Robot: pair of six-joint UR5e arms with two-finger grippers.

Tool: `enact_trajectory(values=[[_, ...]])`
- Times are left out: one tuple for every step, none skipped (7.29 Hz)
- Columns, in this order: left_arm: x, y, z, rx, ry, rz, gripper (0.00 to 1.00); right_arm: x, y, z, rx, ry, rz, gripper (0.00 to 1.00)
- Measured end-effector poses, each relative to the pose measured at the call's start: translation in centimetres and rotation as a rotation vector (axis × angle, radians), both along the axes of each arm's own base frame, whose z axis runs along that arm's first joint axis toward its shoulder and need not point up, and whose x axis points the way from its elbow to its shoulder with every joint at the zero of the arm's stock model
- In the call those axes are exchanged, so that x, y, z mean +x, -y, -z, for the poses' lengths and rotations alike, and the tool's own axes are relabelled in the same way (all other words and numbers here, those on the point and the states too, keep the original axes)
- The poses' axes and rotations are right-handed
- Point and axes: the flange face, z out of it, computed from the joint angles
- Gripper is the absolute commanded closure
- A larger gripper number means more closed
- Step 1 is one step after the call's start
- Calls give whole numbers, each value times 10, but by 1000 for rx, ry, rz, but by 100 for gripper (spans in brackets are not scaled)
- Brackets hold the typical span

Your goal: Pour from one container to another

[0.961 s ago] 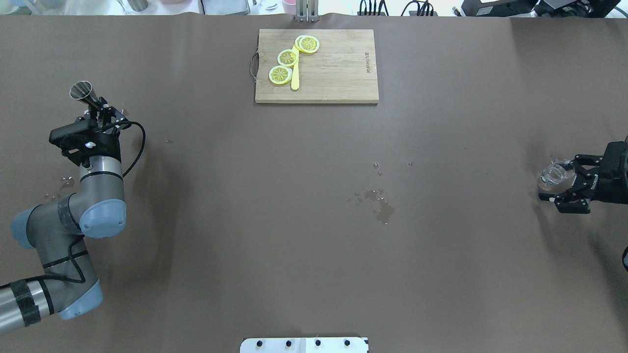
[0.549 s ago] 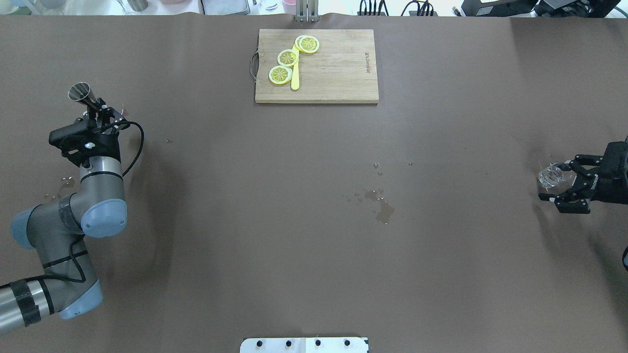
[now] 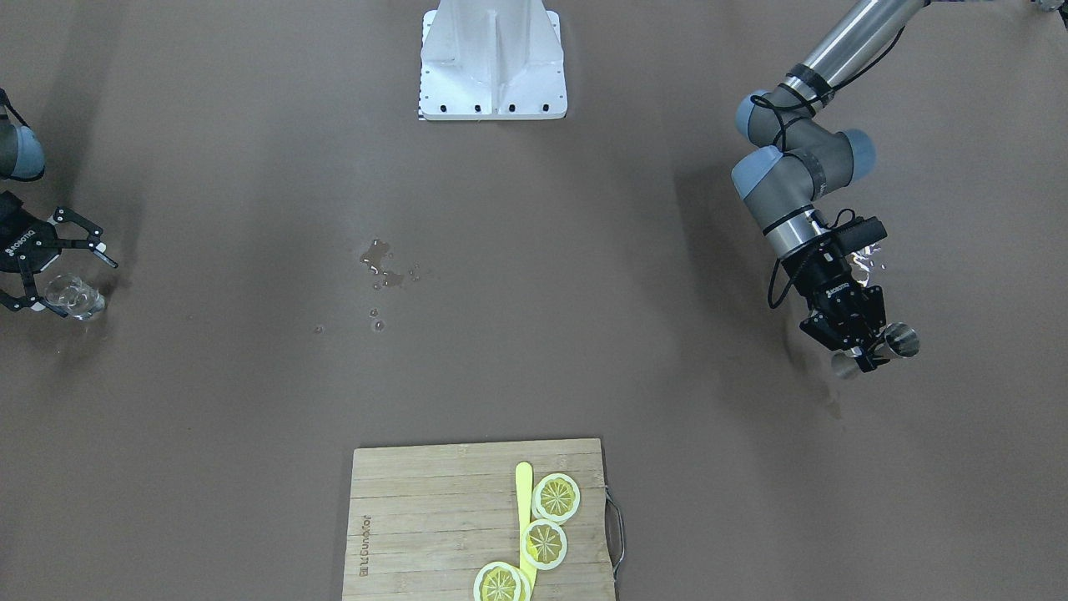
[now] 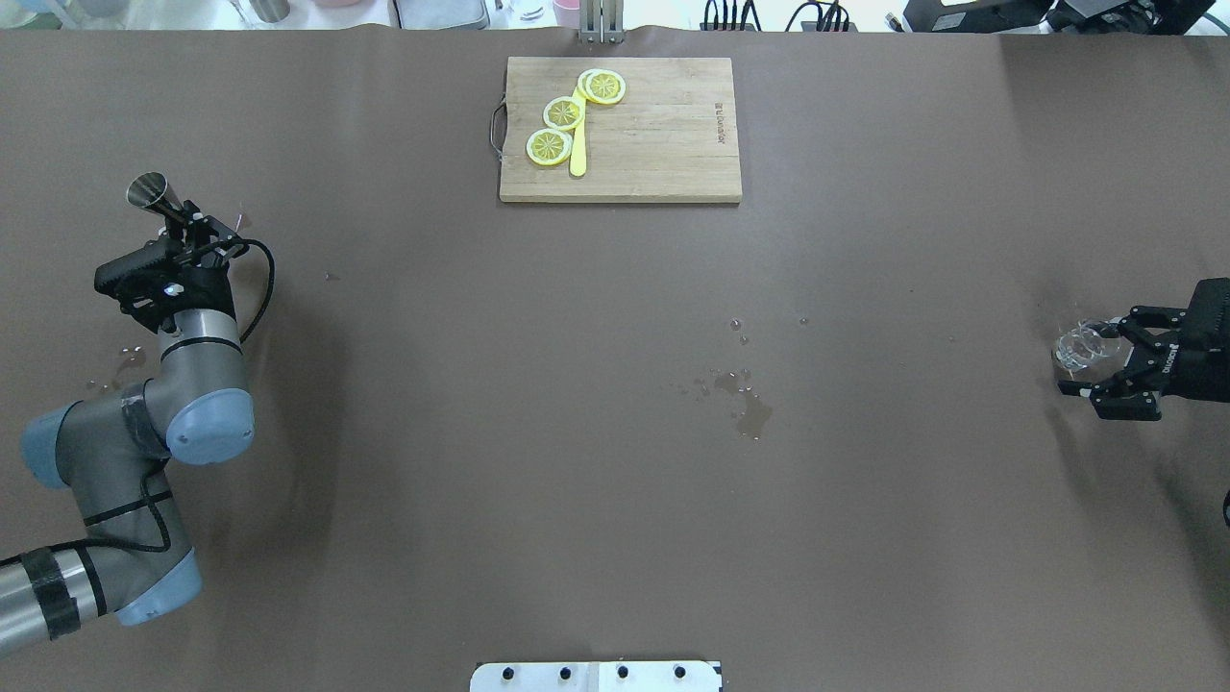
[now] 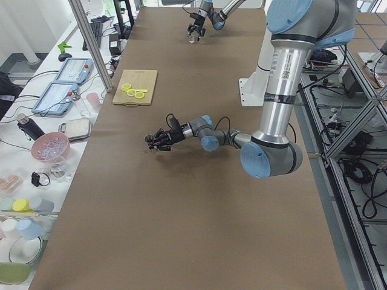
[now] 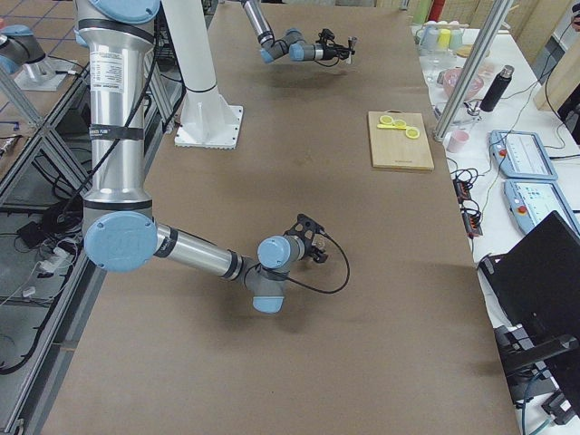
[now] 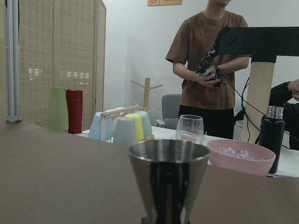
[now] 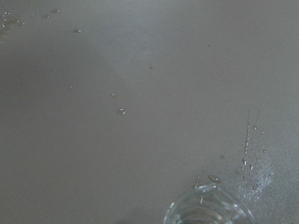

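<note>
A steel jigger [image 4: 149, 190] is held upright above the table's far left with my left gripper [image 4: 183, 219] shut on its waist; it also shows in the front view [image 3: 901, 340] and fills the bottom of the left wrist view [image 7: 168, 179]. At the far right a clear glass [image 4: 1081, 347] stands on the table between the spread fingers of my open right gripper [image 4: 1086, 356]. The front view shows the same glass [image 3: 75, 298] by that gripper [image 3: 71, 284]. Only the glass rim [image 8: 210, 211] shows in the right wrist view.
A wooden cutting board [image 4: 673, 144] with lemon slices [image 4: 563, 113] and a yellow knife lies at the far middle. Spilled water [image 4: 745, 404] marks the table's centre, and droplets [image 4: 130, 358] lie beside the left arm. The robot's white base [image 3: 492, 58] is at the near edge.
My left gripper has shifted a little to the left and nearer with the jigger. My right gripper has drawn slightly back to the right; the glass stays in place.
</note>
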Motion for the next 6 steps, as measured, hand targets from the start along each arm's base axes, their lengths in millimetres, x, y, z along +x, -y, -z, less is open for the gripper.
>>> enact_trajectory(values=[[1, 0, -1, -4, 0, -1, 99, 3, -3, -3, -2, -4, 1, 0], [1, 0, -4, -7, 3, -1, 97, 7, -6, -6, -6, -8, -1, 0], [2, 0, -7, -10, 9, -1, 91, 14, -8, -8, -11, -10, 0, 0], [2, 0, -8, -11, 11, -2, 84, 27, -11, -12, -22, -9, 2, 0], [3, 0, -8, -11, 12, -2, 82, 48, -16, -15, -41, -4, 3, 0], [4, 0, -7, -10, 11, -2, 73, 72, -22, -19, -76, 4, 14, 0]])
